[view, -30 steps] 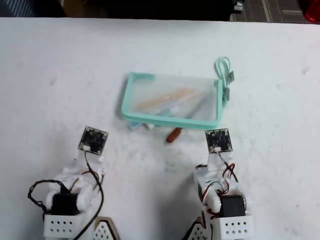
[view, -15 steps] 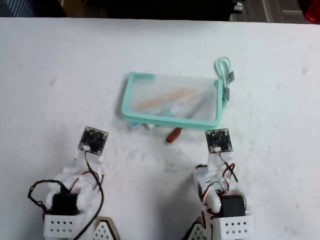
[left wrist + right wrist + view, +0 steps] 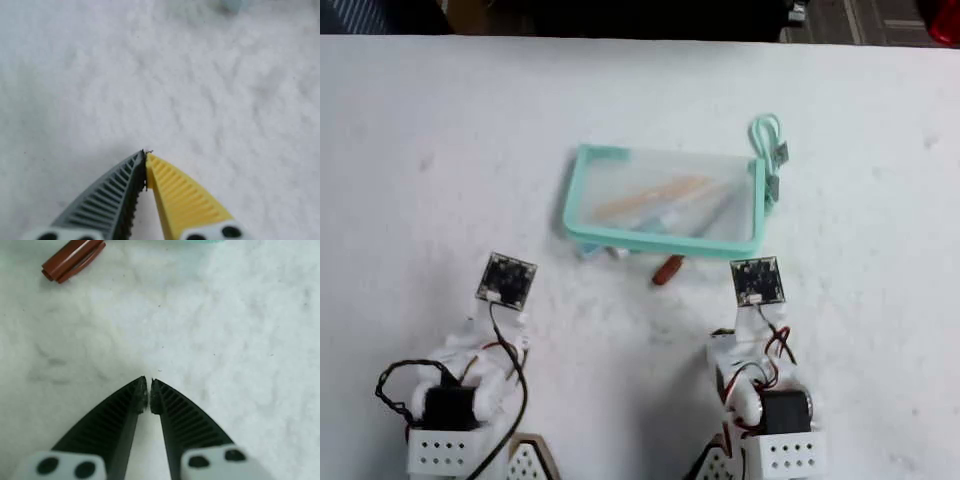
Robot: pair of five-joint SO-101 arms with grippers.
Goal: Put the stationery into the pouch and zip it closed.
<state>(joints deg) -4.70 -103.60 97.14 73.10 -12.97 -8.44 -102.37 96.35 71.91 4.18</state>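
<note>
Pouch (image 3: 758, 205), brown pen (image 3: 73, 259) just beside it — left claw (image 3: 145, 155), right claw (image 3: 149, 385) closed, empty.

The teal-edged pouch (image 3: 665, 172) (stationery (image 3: 655, 196) under it) lies on the table (image 3: 440, 120), a brown marker (image 3: 668, 269) just beside it.

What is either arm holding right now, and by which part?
Nothing is held. The left gripper and the right gripper each have jaws shut with nothing between them, above the table. The brown pen lies loose by the pouch.
</note>
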